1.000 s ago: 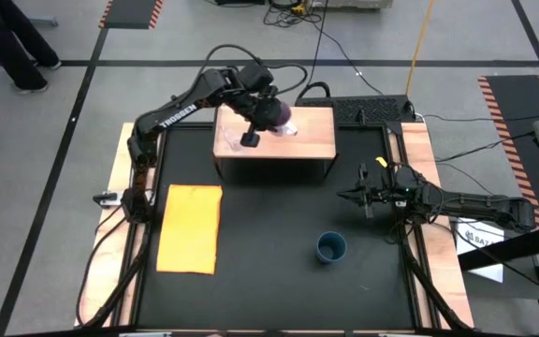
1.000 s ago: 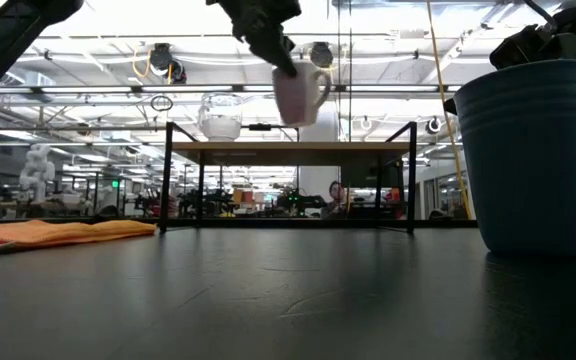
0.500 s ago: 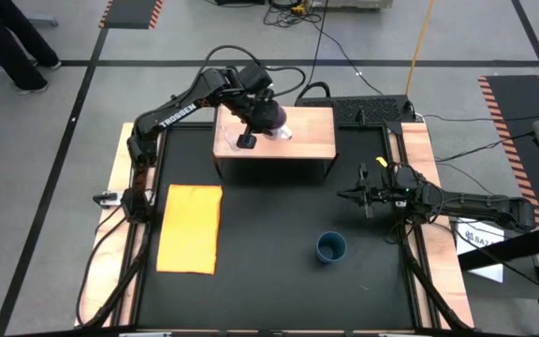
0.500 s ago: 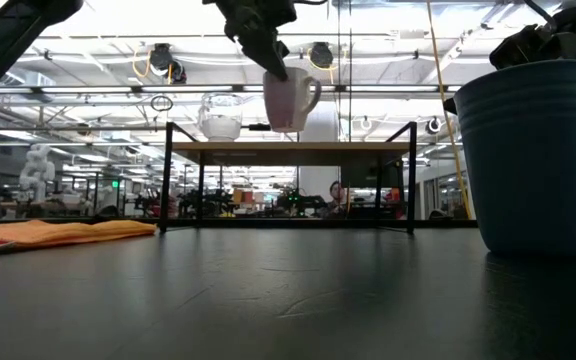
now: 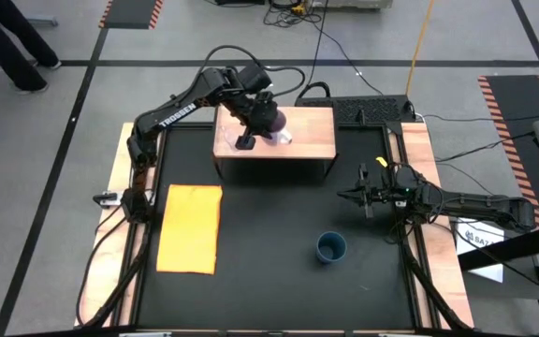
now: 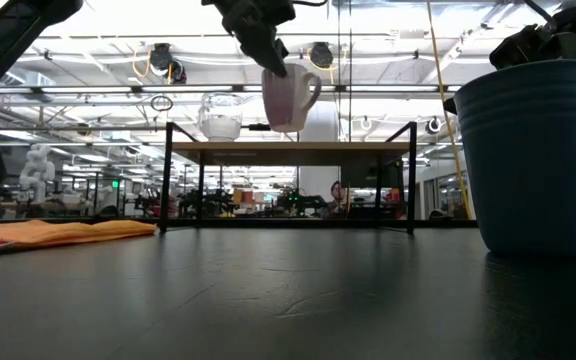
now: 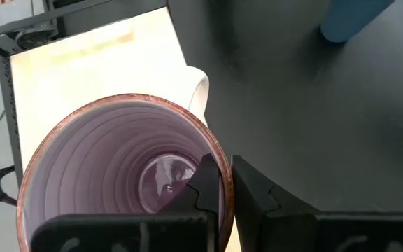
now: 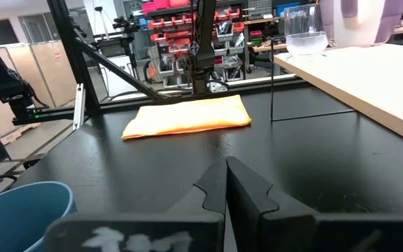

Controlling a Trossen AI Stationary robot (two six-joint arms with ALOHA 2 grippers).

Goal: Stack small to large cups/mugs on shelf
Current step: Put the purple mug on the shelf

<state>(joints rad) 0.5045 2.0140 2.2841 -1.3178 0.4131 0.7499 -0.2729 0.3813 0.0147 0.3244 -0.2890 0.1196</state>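
Note:
My left gripper (image 5: pixel 262 120) is shut on the light purple mug (image 6: pixel 288 95) and holds it above the light-wood shelf (image 5: pixel 307 140). The mug also shows in the left wrist view (image 7: pixel 117 175), with its pale handle (image 7: pixel 198 84) pointing away. The tiny clear glass cup (image 6: pixel 220 118) stands on the shelf, left of the mug; in the high view it shows faintly beside the gripper. The dark teal cup (image 5: pixel 331 247) stands on its base on the black table. My right gripper (image 5: pixel 361 198) is shut and empty, at the right, behind the teal cup. My left gripper pinches the mug's wall at the rim (image 7: pixel 219 157), one finger inside the mug and one outside. The fingers come from above and point down. The mug hangs mouth up, a little tilted, clear of the shelf top (image 6: pixel 298 152).
A flat yellow-orange mat (image 5: pixel 191 227) lies at the table's left. The shelf stands on thin black legs (image 6: pixel 168 180) at the far middle. Cables and a dark box lie behind the table's far right corner. A person's legs (image 5: pixel 7 42) show at the far left.
My left gripper has carried the mug a little toward the table's left edge, nearer the glass cup, staying above the shelf. The mug has come down a little and stays mouth up.

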